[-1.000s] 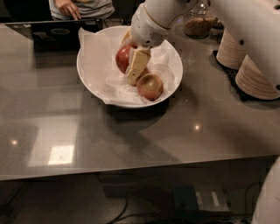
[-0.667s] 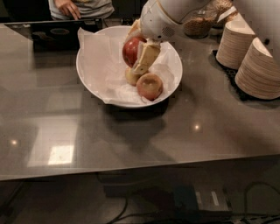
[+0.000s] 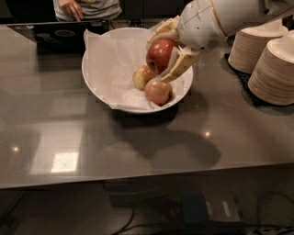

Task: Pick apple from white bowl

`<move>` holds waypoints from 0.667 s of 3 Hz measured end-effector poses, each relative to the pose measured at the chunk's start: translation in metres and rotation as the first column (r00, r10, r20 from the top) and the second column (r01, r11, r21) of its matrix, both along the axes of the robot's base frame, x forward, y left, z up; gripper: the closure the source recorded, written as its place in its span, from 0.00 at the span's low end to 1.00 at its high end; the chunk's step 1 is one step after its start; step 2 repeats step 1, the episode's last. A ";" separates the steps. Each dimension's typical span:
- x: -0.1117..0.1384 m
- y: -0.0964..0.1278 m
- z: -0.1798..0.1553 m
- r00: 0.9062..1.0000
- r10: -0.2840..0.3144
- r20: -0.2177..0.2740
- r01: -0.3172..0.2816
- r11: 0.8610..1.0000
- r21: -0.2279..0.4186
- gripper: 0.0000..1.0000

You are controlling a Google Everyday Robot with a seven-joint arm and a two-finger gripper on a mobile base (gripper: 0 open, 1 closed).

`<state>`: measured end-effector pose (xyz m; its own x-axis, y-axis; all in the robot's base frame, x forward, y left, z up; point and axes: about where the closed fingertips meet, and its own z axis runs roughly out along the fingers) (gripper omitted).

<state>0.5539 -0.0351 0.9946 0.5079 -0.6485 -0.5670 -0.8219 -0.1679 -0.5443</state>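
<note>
Apple: the dark red apple (image 3: 158, 53) is held by the end effector, over the right half of the white bowl and higher than the other fruit there.
End effector: the end effector (image 3: 164, 58) is clamped on the apple, with one beige finger (image 3: 166, 26) on its far side and the other finger (image 3: 183, 64) on its near right side.
End effector position: it is over the right part of the bowl, and it comes in from the far right, tilted down to the left.
Arm: the white arm (image 3: 216, 18) goes from the end effector to the far right edge of the view.
White bowl: the white bowl (image 3: 90, 82) stands on the tabletop, a little far of the middle.
Paper: crinkled white paper (image 3: 110, 57) lines the bowl, and one corner rises over the far left rim.
Other apples: two paler yellow-and-red apples (image 3: 143, 76) (image 3: 158, 92) lie in the bowl, just beside each other and below the held apple.
Tabletop: the grey, glossy tabletop (image 3: 138, 151) carries a dark shadow near and right of the bowl.
Paper plates: two stacks of beige paper plates (image 3: 255, 46) (image 3: 278, 71) stand at the right, apart from the bowl.
Person: at the far left edge there is a hand (image 3: 71, 8) in front of a grey shirt.
Dark object: a flat black object (image 3: 59, 34) lies far left of the bowl; I cannot tell what it is.
</note>
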 end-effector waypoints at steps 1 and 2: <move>0.000 0.000 0.000 1.000 0.000 0.000 0.000 1.000 0.000 1.00; 0.000 0.000 0.000 1.000 0.000 0.000 0.000 1.000 0.000 1.00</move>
